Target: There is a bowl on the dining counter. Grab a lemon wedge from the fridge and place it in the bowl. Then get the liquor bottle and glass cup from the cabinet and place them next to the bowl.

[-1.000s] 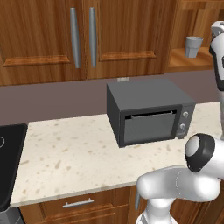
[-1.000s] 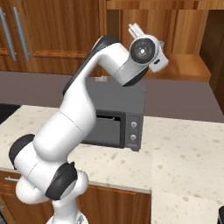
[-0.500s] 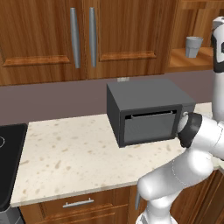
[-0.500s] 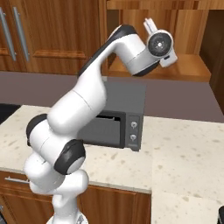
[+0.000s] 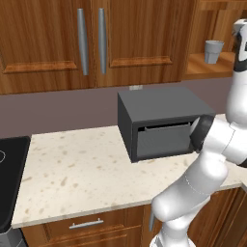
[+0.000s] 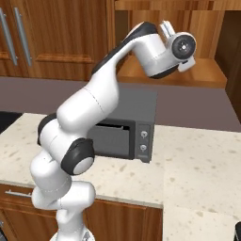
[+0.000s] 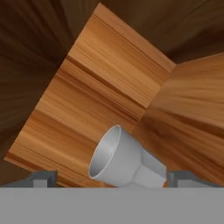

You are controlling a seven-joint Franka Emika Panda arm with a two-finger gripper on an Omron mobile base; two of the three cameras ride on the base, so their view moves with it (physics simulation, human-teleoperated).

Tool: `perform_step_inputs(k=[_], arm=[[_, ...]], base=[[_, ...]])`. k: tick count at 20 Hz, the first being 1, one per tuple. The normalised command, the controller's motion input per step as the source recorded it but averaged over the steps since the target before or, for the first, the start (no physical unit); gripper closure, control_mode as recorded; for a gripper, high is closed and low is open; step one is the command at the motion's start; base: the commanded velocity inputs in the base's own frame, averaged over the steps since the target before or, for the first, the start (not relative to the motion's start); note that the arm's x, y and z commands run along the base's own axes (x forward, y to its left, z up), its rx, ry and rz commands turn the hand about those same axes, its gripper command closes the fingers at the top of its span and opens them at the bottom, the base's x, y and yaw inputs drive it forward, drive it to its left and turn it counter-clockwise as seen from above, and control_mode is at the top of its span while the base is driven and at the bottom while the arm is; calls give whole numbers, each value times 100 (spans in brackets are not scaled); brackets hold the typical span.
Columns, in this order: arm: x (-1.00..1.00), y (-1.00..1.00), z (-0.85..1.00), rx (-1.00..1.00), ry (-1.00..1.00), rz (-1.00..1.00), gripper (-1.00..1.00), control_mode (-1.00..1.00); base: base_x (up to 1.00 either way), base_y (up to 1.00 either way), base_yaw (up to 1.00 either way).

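Arm: reaches up and forward over the microwave [image 5: 161,123], wrist bent into the open cabinet [image 5: 212,62] shelf.
Gripper [image 7: 111,178]: jaws spread wide, holding nothing.
Glass cup [image 7: 120,159]: upright on the shelf, beyond the fingertips [image 7: 43,178].

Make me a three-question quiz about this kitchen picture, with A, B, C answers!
1. Where is the glass cup?
A. on a wooden shelf
B. on the counter
C. on top of the microwave

2. What colour is the microwave?
A. red
B. white
C. dark grey

3. How is the gripper?
A. shut on the cup
B. open
C. shut on nothing

Answers: 1 A, the cup stands upright in the open wooden nook. 2 C, its box and door are dark grey. 3 B, the hand view shows its fingertips wide apart, with the cup beyond them.
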Motion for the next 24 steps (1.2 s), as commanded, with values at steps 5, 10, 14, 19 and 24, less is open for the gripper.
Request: perform_step_inputs(k=[5,10,14,19,24], arm=[[11,0,-34,0,1,7,-100,-100],[25,0,-19,0,0,4,-100,-100],[47,1,0,0,0,1,-100,-100],[40,0,0,0,0,0,-100,-100],[29,0,0,0,0,0,-100,-100]], base=[[0,0,0],[0,0,0],[0,0,0],[0,0,0],[0,0,0]])
